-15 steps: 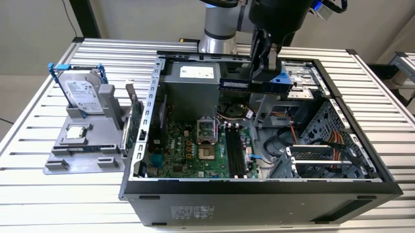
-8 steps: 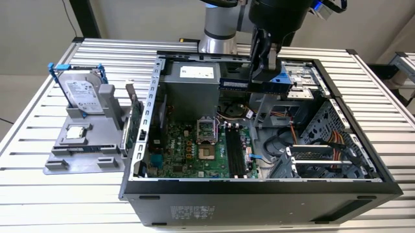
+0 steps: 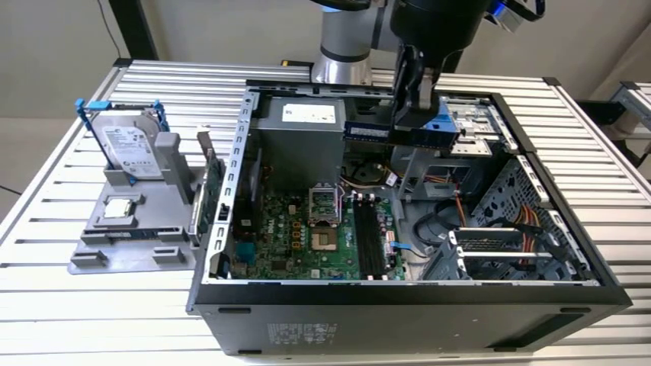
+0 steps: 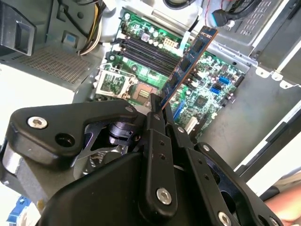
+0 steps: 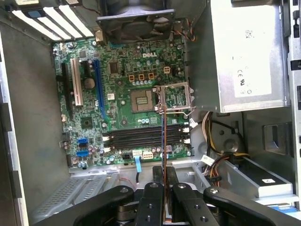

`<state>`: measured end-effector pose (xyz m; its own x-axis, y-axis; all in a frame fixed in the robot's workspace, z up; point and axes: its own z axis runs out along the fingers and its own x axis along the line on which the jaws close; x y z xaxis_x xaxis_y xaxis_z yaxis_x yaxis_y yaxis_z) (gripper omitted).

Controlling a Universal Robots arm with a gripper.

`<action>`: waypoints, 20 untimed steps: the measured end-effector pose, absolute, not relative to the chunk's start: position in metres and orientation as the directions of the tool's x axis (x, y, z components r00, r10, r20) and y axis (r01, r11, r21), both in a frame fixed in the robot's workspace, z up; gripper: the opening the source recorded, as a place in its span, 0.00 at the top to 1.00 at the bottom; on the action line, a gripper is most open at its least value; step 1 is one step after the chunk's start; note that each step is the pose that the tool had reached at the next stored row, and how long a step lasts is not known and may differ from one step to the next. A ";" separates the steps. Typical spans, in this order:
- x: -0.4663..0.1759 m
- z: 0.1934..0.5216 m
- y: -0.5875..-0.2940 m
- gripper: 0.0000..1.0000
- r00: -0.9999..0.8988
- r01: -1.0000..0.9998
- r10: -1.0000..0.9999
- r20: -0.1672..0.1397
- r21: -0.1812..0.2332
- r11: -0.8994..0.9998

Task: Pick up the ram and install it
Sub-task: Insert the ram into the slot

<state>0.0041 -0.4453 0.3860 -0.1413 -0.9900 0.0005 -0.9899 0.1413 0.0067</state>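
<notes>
Holding the ram (image 3: pixel 368 131) above the open computer case (image 3: pixel 407 293), the gripper (image 3: pixel 412 114) sits in the upper middle of the exterior view. Its jaws are pinched narrow on the stick, which juts toward the exterior view's left in front of the grey power supply (image 3: pixel 300 137). In the second wrist view the ram (image 4: pixel 188 61) hangs clear over the green motherboard (image 4: pixel 207 94), touching nothing.

The black memory slots (image 3: pixel 368 236) lie in the upper middle of that frame. In the first wrist view the ram (image 5: pixel 163 141) shows edge-on as a thin line crossing the slots (image 5: pixel 146 136) rather than running along them. To my eye the step calls for a turn of the wrist until the board's long edge lies parallel to one slot. Level travel matters too, since a tilted stick would seat one end first. The bundled cables (image 3: pixel 371 177) beside the power supply look close enough to snag, so a path well clear of them seems wise.
</notes>
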 end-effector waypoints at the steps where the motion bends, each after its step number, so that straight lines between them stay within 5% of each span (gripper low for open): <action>1: 0.004 0.386 -0.445 1.00 -0.147 -0.989 -0.989 0.000 0.007 0.147; 20: 0.004 0.386 -0.445 1.00 -0.245 -0.970 -0.970 0.001 0.007 0.245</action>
<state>0.0041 -0.4453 0.3860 -0.2447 -0.9696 0.0006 -0.9696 0.2447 0.0068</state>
